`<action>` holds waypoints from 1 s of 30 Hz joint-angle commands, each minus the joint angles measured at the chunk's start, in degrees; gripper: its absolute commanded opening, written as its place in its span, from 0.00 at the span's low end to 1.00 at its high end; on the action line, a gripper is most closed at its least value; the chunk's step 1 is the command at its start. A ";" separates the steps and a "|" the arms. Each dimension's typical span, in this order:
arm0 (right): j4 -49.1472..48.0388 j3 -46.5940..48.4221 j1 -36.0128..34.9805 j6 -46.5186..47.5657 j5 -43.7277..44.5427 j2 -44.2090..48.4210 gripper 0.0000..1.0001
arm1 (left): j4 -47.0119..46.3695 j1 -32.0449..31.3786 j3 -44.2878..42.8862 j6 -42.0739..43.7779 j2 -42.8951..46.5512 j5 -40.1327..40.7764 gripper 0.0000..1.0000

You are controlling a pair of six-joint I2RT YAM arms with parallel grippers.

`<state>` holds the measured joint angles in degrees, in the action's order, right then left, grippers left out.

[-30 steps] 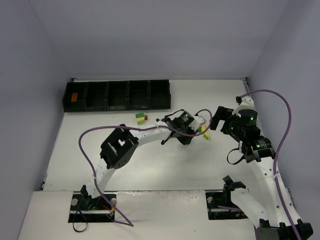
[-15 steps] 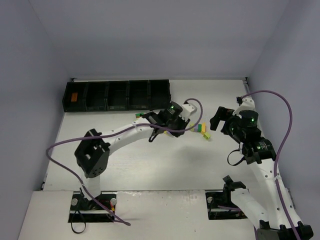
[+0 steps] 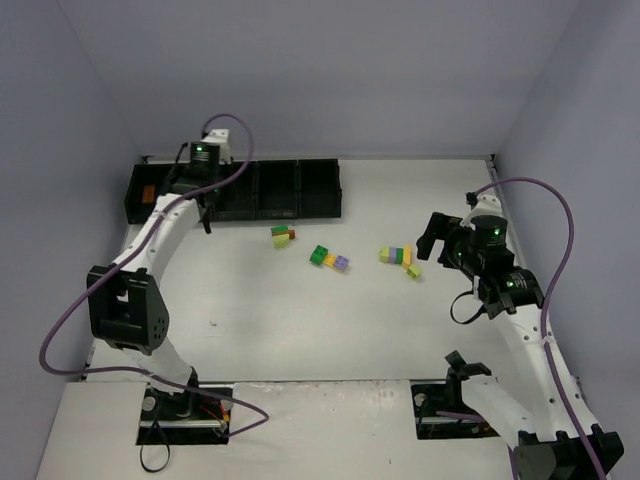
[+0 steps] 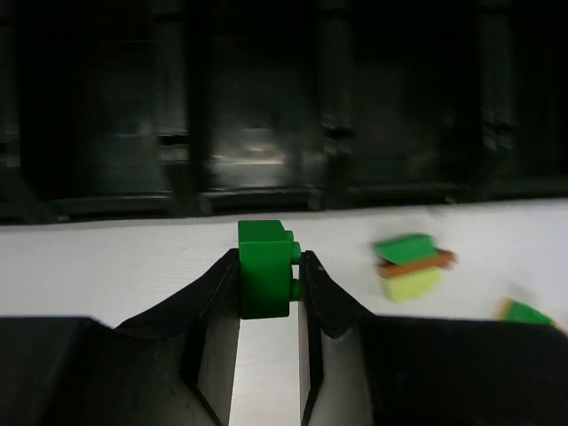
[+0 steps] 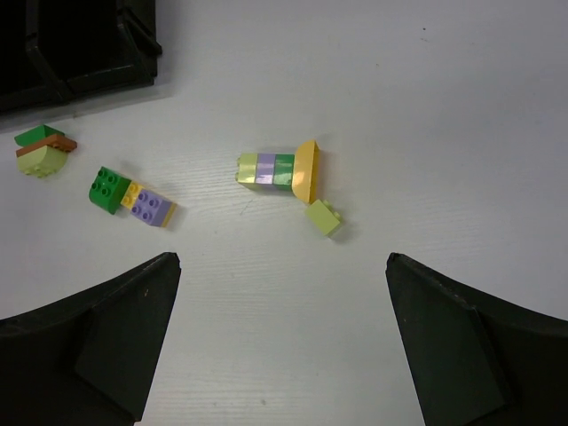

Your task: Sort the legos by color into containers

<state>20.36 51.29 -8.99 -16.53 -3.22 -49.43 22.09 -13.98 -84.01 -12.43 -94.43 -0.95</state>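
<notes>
My left gripper [image 4: 269, 259] is shut on a dark green lego [image 4: 264, 269], held just in front of the containers [image 4: 266, 106]. From the top view the left gripper [image 3: 203, 192] is at the left part of the black row of containers [image 3: 300, 190]. One orange lego [image 3: 147, 194] lies in the leftmost bin. Loose legos lie mid-table: a green-brown-lime stack [image 3: 283, 235], a green-yellow-lilac group [image 3: 328, 259], a mixed row [image 5: 280, 169] and a lime brick [image 5: 324, 217]. My right gripper [image 5: 282, 264] stands open above the table, near side of that row.
Grey walls close the table at the back and both sides. The purple cable of the left arm [image 3: 70, 320] loops over the left edge. The right arm [image 3: 520, 310] stands along the right side.
The left arm has swung from the middle of the table to the far-left containers, carrying the green lego. The loose legos it covered now show. The right arm has barely moved.
</notes>
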 commanded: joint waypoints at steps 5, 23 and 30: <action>-4.10 -0.49 -0.15 -1.48 1.20 -3.21 0.98 | -0.64 13.53 -11.96 1.52 -7.95 0.95 0.05; -4.63 -5.58 -0.06 -11.41 8.32 -13.67 0.91 | -1.52 19.34 -29.46 2.05 -26.95 0.95 0.48; -8.92 -6.81 -0.06 -12.20 6.48 -20.34 0.84 | -0.29 19.16 -27.89 0.39 -21.69 -0.70 0.51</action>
<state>16.43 44.03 -8.99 -27.05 2.57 -68.12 23.49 5.52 -110.48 -10.55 -124.68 -0.32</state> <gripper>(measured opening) 0.851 0.511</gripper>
